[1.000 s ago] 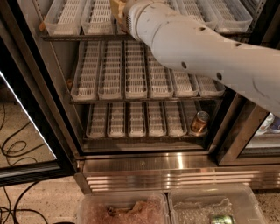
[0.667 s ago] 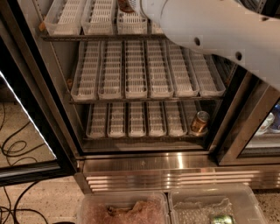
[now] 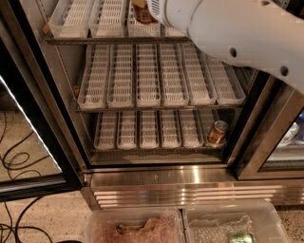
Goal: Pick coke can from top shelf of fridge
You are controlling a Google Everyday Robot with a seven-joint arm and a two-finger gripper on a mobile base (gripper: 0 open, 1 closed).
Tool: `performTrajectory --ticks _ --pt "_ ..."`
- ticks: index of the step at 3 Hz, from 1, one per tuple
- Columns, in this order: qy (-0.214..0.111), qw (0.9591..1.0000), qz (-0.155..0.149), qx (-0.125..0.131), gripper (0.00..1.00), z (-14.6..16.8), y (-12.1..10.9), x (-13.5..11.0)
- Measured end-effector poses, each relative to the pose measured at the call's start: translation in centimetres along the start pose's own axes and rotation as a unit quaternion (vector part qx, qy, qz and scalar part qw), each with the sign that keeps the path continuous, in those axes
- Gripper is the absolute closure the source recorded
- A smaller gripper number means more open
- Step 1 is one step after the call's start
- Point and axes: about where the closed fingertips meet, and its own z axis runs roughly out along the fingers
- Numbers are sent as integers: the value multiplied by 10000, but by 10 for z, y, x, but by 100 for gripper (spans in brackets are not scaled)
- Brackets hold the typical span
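While gripper [image 3: 152, 6] is at coke can [image 3: 141, 13] over top shelf [image 3: 85, 41] | step: lift | grip: holding can | next: withdraw

coke can [image 3: 141, 13] at pincer [image 3: 151, 5], top shelf [image 3: 80, 40]

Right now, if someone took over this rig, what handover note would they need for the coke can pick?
Gripper: at the top edge of the view, arm reaching in from the right, holding the coke can.
Coke can: held in the gripper, lifted over a middle tray lane of the top shelf, only partly in view.
Done: door open, can grasped.
Left: finish the lift, withdraw.
Ignore the copper-gold can on the bottom rack.
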Motion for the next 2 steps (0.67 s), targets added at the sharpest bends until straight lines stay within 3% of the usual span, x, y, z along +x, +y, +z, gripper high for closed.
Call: performTrajectory --ticks 1,2 --pt "274 9993 239 39 100 -27 -2 18" --pt "284 9993 244 39 100 -28 -2 19"
